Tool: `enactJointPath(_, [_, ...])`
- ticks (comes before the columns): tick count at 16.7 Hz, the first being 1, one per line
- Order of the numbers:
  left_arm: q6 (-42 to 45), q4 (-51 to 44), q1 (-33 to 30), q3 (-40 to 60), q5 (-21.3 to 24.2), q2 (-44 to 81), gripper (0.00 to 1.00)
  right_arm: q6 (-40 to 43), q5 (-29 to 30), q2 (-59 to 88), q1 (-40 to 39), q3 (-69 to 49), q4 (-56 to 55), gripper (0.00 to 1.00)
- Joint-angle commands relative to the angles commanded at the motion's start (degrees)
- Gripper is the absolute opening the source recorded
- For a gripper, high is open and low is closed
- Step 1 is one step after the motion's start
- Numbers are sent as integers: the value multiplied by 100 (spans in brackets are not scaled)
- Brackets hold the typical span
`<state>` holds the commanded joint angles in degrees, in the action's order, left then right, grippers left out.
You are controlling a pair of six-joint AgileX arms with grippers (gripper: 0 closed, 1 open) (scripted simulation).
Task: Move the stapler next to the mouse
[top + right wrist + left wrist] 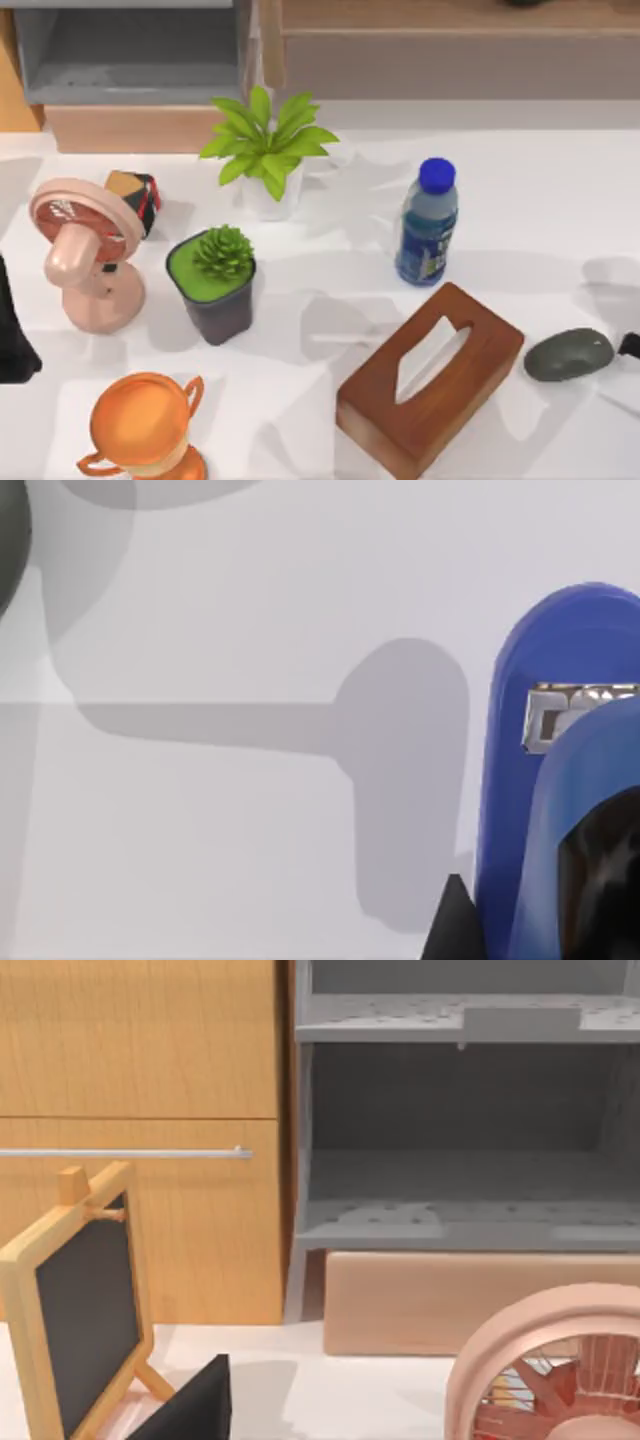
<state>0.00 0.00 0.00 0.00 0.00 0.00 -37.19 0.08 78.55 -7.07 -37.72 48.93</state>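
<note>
Mouse low at the top view's right, just right of the wooden tissue box. Stapler close up in the right wrist view, apparently above white table. Right gripper's finger spread: cannot tell. Left arm parked at left edge.

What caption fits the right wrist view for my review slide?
Close-up of the blue stapler, its metal staple channel exposed, above the white table, with the dark mouse at the frame's edge.
</note>
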Motion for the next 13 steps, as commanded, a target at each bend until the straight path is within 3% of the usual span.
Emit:
enactJointPath(7, [0, 0, 0, 0, 0, 0, 100, 62, -7, 132, -76, -194, 96, 0])
enactJointPath(13, [0, 0, 0, 0, 0, 0, 100, 641, -80, 1172, -455, -1931, 774, 0])
